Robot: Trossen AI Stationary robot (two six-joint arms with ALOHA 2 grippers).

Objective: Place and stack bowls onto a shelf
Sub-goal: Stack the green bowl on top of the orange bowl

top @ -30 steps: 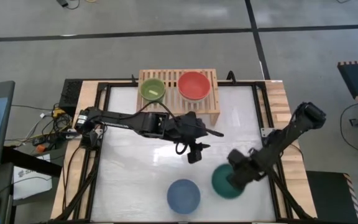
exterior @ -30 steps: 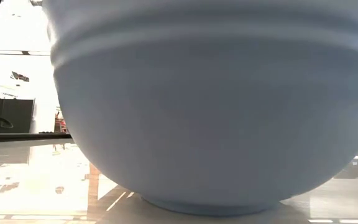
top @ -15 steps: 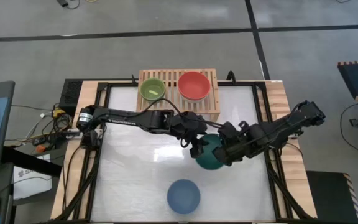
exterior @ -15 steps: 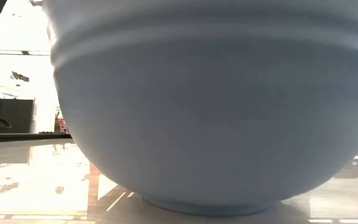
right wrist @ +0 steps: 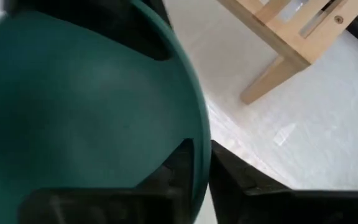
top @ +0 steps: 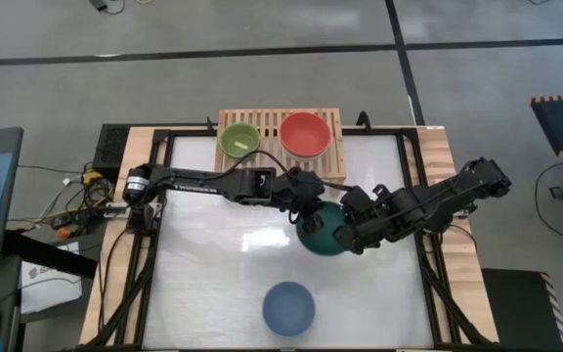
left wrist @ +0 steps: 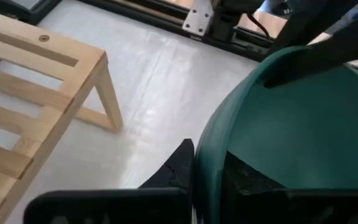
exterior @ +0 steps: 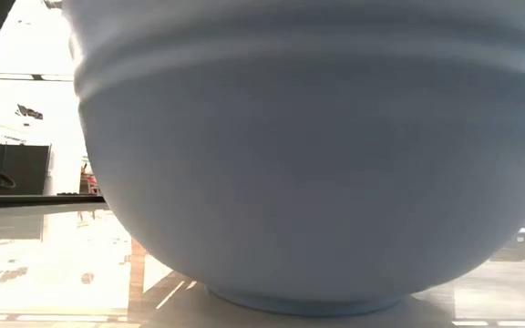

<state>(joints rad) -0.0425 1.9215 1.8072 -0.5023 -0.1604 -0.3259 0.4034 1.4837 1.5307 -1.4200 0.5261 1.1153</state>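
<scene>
A dark green bowl [top: 323, 233] hangs roughly level, its opening up, over the middle of the table, in front of the light-wood shelf [top: 270, 125]. My left gripper [top: 304, 213] is shut on the bowl's rim on the side toward the table's left. My right gripper [top: 352, 233] is starting to open around the rim on the opposite side. A lime green bowl [top: 240, 142] and a red bowl [top: 305, 135] stand side by side on the shelf's slats. A slate blue bowl [top: 288, 308] rests on its foot near the table's front edge and fills the low view [exterior: 262, 155]. My left gripper has the dark green bowl's rim [left wrist: 205, 140] between its two fingers. One finger [left wrist: 178, 167] is outside the wall and one [left wrist: 247, 182] inside. It comes from the table's left. The bowl is lifted clear and roughly level. My right gripper straddles the opposite stretch of rim [right wrist: 199, 138]. One finger [right wrist: 180, 163] lies inside the bowl and one [right wrist: 229, 169] outside. It reaches in from the table's right, slanting down. A thin strip of table shows between the outer finger and the wall.
The shelf's near right leg [right wrist: 267, 79] stands close behind the held bowl, and its slatted top [left wrist: 36, 93] shows in the left wrist view. The shelf's far right end shows a narrow strip of bare slats. White tabletop [top: 213, 284] lies between the arms and the slate blue bowl.
My right gripper has carried the dark green bowl from the table's near right up and toward the middle, keeping it roughly level. My left gripper has drawn slightly toward the far edge, met the bowl and taken hold of its rim.
</scene>
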